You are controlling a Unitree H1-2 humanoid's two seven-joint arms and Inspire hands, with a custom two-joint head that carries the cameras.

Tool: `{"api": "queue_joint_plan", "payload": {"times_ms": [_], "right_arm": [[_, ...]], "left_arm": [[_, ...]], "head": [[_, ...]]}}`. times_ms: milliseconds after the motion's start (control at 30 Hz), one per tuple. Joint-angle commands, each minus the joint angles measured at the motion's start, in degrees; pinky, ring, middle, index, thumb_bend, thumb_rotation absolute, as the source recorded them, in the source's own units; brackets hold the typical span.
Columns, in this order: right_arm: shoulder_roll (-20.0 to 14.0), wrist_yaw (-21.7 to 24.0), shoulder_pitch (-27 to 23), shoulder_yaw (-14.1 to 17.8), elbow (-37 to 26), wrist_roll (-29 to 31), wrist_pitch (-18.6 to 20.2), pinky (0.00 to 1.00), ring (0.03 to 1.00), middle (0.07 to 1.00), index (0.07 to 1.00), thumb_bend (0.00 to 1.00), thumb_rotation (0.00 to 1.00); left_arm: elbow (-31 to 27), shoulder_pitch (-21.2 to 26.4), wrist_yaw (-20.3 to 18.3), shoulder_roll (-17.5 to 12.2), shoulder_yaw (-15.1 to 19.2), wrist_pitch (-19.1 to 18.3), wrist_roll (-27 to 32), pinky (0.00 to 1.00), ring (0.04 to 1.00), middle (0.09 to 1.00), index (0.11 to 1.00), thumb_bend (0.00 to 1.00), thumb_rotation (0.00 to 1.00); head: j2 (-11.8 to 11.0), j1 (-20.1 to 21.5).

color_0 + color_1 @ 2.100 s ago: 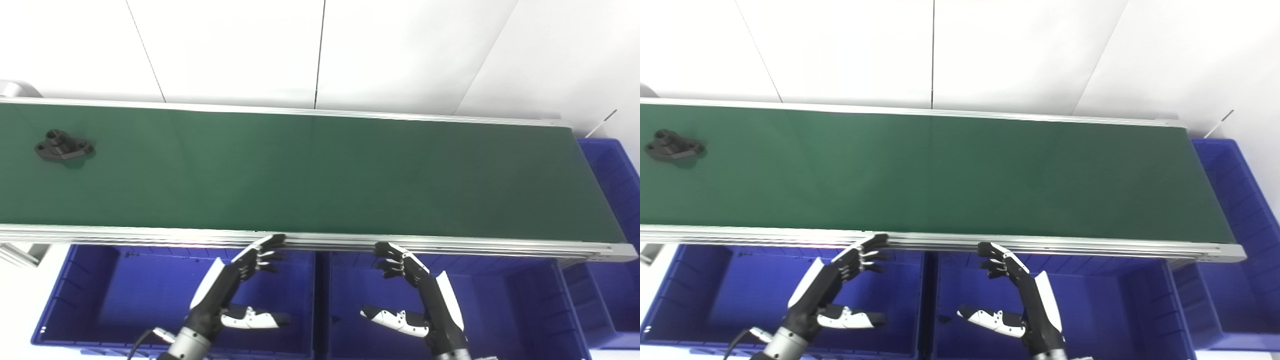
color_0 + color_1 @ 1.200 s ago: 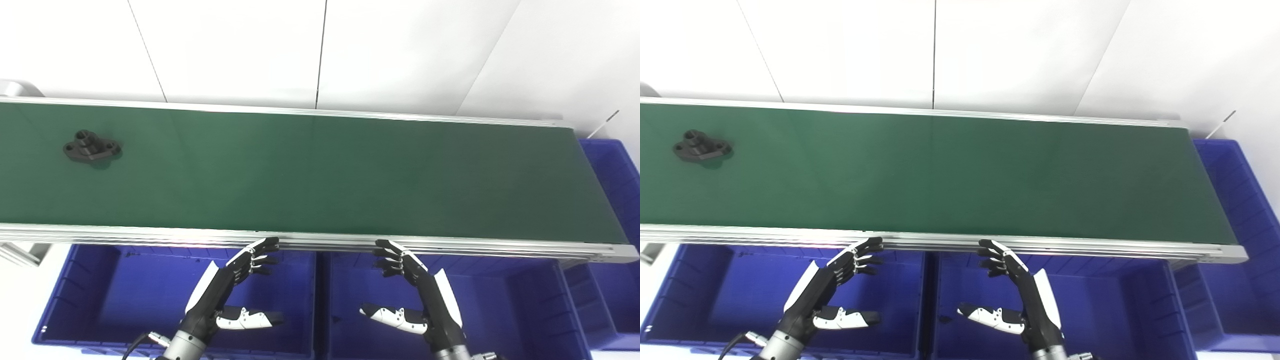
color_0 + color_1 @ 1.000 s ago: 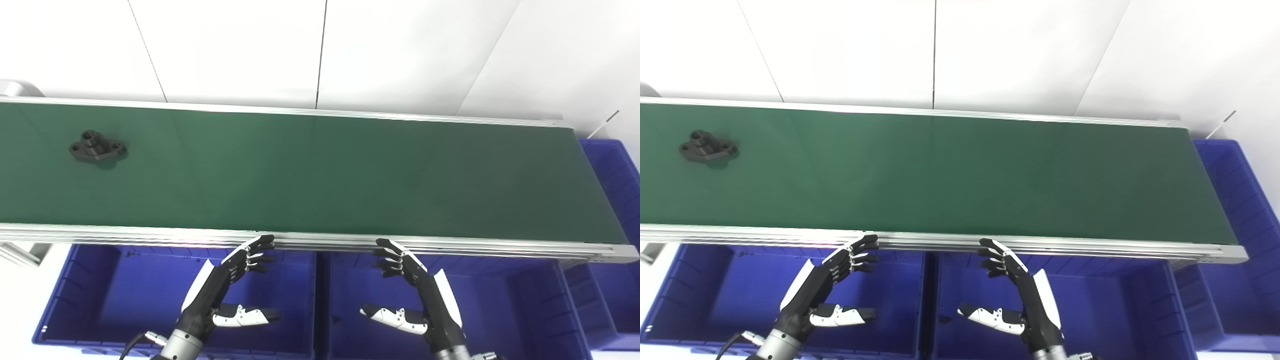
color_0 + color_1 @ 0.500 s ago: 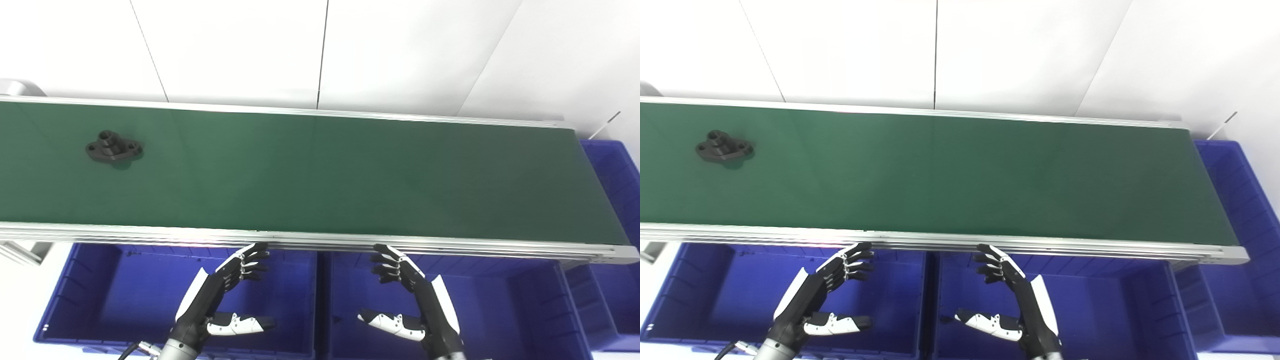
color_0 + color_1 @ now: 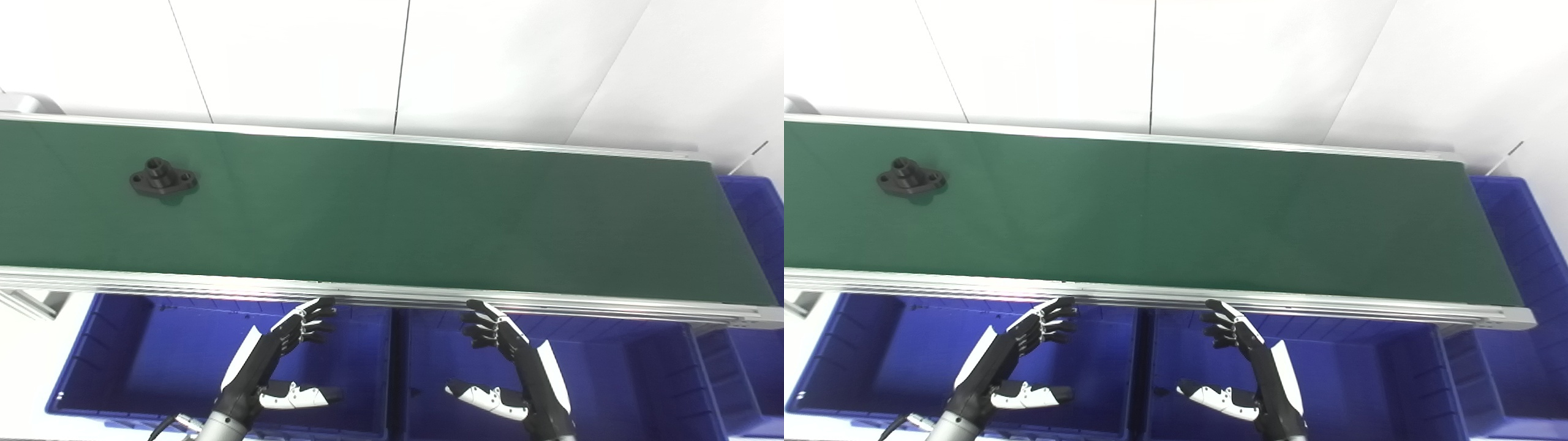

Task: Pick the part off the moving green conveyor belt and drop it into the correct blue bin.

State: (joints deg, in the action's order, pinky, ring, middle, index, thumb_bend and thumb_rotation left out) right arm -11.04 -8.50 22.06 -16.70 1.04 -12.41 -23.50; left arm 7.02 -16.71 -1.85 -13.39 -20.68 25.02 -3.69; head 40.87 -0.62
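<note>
Waiting with fingers spread, empty, over the blue bins [image 5: 122,361], the left hand [image 5: 269,361] and right hand [image 5: 514,367] should let the black flanged part [image 5: 162,182], near the conveyor belt [image 5: 429,220]'s left end, ride closer before reaching

Factory-style sorting stn: green conveyor belt [image 5: 429,220] w/ blue bins [image 5: 153,361] below, plain white wall panels [image 5: 294,61].

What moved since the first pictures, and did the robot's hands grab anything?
The black part rode the green belt to the right, from near its left end toward the middle. The camera shifted a bit too. Nothing was grabbed: the left hand and right hand stayed open over the blue bins, just below the belt's near rail.
</note>
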Motion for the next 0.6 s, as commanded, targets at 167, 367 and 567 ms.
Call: {"api": "queue_joint_plan", "payload": {"times_ms": [167,367,567], "right_arm": [[0.23,-0.52,-0.75,0.08,-0.84,-0.78,-3.36,0.64,0.711,0.772,0.834,0.78,0.44],[0.31,-1.04,-0.65,-0.13,-0.96,-0.87,-3.39,0.64,0.712,0.772,0.828,0.77,0.45],[0.39,-0.77,-0.49,-0.03,-1.31,-0.47,-3.37,0.65,0.712,0.771,0.826,0.77,0.44]], "left_arm": [[-0.97,0.73,0.42,-0.14,0.68,1.91,0.86,0.69,0.747,0.827,0.843,0.83,0.36],[-1.69,0.30,-0.53,0.16,1.31,1.91,1.64,0.68,0.743,0.825,0.845,0.82,0.34],[-2.18,-0.05,-0.74,0.38,1.68,1.91,1.73,0.68,0.735,0.817,0.838,0.82,0.33]], "head": [[-0.03,0.11],[0.00,0.05],[0.85,0.07]]}}
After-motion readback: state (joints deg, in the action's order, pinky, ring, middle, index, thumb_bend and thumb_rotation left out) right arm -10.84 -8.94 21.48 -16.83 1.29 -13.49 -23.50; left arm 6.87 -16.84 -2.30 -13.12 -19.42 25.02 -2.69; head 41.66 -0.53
